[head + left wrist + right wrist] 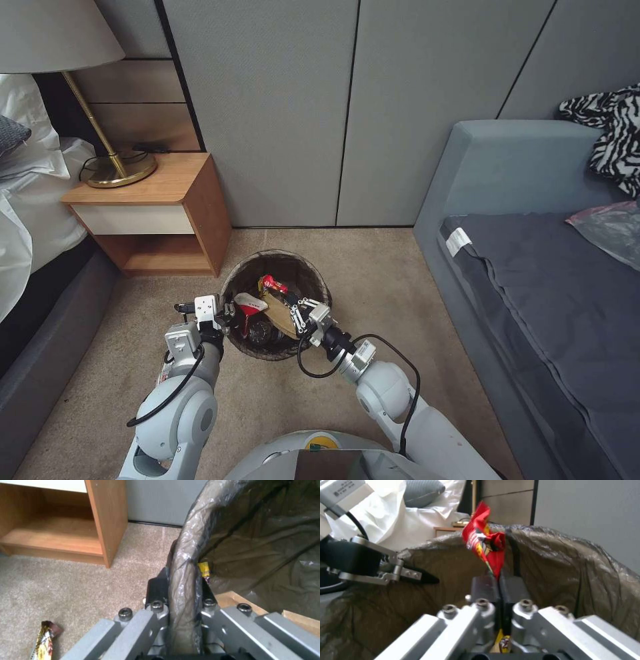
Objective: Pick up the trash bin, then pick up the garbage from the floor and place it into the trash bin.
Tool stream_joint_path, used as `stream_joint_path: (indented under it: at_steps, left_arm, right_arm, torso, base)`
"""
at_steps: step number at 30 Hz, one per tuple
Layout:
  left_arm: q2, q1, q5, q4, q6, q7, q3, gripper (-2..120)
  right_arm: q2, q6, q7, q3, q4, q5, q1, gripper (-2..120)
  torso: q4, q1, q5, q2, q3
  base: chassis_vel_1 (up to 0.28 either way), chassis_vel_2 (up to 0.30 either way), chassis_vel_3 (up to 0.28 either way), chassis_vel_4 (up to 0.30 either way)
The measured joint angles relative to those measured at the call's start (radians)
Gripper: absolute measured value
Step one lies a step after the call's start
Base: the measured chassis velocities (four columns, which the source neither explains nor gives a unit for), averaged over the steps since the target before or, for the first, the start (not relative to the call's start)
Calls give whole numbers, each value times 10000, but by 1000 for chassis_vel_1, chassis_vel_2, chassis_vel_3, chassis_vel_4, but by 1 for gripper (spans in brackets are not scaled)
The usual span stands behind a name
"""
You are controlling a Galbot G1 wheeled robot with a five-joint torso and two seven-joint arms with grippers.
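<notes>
The trash bin (235, 283), a round bucket lined with a dark brown bag, sits on the carpet before me. My left gripper (229, 311) is shut on its near-left rim (186, 542), one finger inside and one outside. Over the bin's opening, my right gripper (289, 299) is shut on a crumpled red wrapper (273, 283), which sticks up above the fingers (483, 542). Garbage lies in the bin: a red-and-white cup (250, 305) and a tan paper bag (280, 319). A yellow snack wrapper (45, 640) lies on the carpet beside the left gripper.
A wooden nightstand (160, 213) with a brass lamp (120, 170) stands left of the bin, beside a bed (27, 200). A grey sofa (547, 267) runs along the right. Grey wall panels (347, 107) close the back. Open carpet (373, 280) lies between bin and sofa.
</notes>
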Motion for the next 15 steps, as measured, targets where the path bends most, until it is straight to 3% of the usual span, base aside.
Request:
stream_joint_path:
  at_steps: [15]
  left_arm:
    - [-20,-22,-1,-23,0,0,-21,4]
  right_arm:
    - [70,-126,59,90,-239,-191,-156,61]
  torso:
    - [0,0,1,0,0]
  base:
    - [0,0,0,0]
